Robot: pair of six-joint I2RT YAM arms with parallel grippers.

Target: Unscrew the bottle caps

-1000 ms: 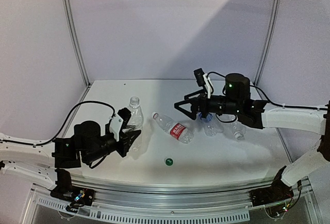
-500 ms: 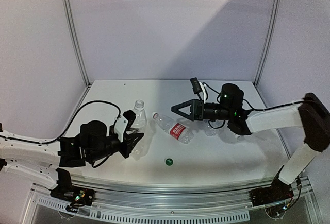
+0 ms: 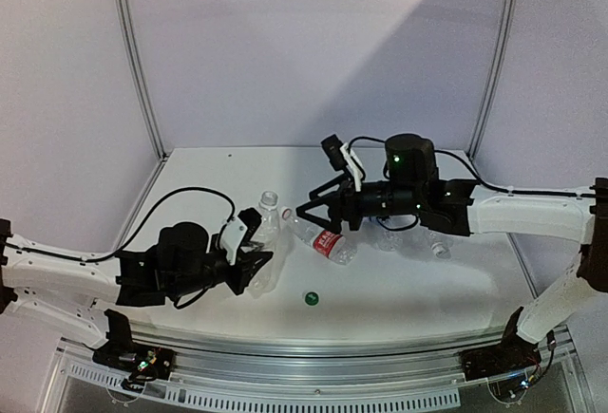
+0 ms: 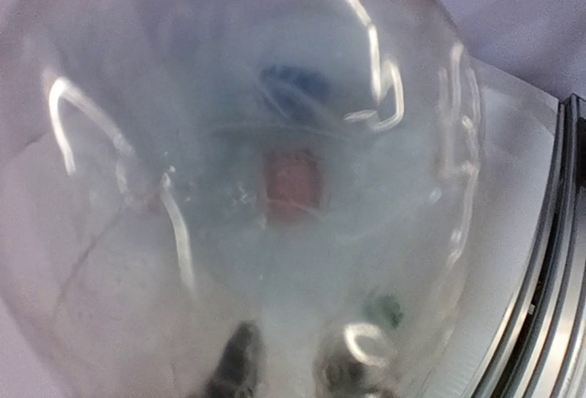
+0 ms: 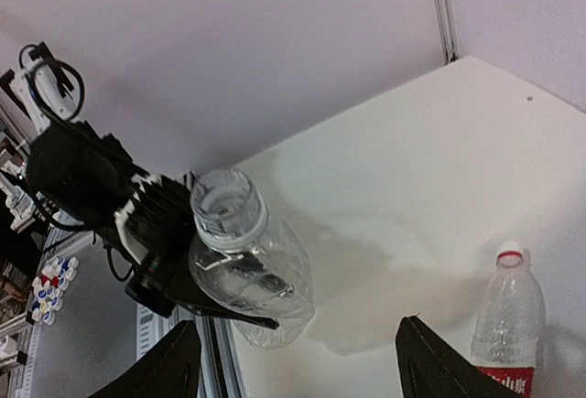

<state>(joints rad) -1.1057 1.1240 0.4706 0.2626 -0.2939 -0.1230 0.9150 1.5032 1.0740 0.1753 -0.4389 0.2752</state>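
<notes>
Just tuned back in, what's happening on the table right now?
The left tool grips an unlabelled bottle whose neck is already open. The right tool is open and empty, close to the capped red-label bottle lying on the table. A green cap lies loose nearer the front edge.

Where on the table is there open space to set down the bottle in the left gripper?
Barest: the table's back strip along the rear wall, and the front right between the green cap and the right edge. Crowded: the middle, where the red-label bottle lies beside the right gripper, with more bottles under that arm.
</notes>
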